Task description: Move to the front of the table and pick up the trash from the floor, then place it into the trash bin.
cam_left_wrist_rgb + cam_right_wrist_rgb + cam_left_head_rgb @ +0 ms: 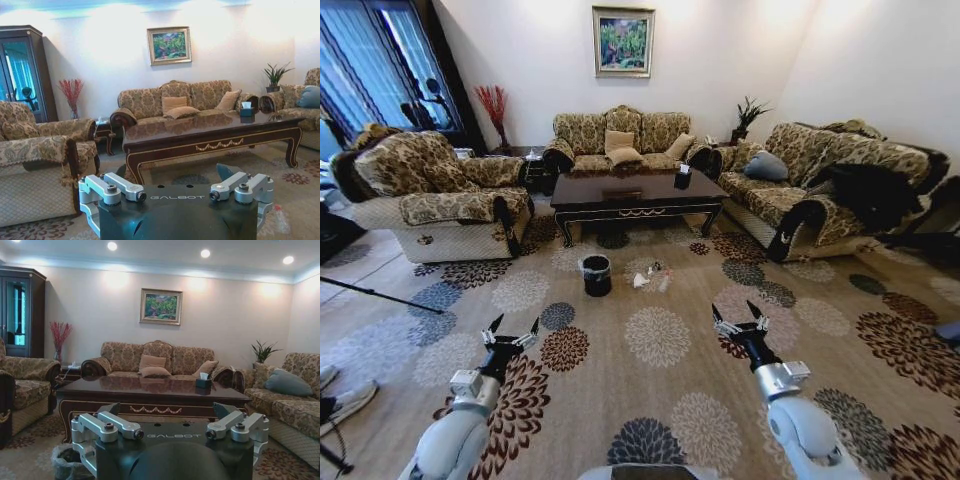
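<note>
The dark brown table (636,195) stands ahead in the middle of the room, between the sofas. In front of it, on the flower-patterned floor (660,335), stands the small black trash bin (596,275) with its liner over the rim. The trash (640,280) lies just right of the bin as a white crumpled bit with small scraps (663,283) beside it. My left gripper (514,328) and right gripper (735,318) hang open above the carpet, well short of the trash, holding nothing. The right wrist view shows the table (150,390) and the bin (64,464) low at the picture's edge.
An armchair (440,190) stands at the left, a sofa (620,135) behind the table and another sofa (820,185) at the right. A black tissue box (682,178) sits on the table. A thin black pole (375,293) and shoes (345,400) lie at the left.
</note>
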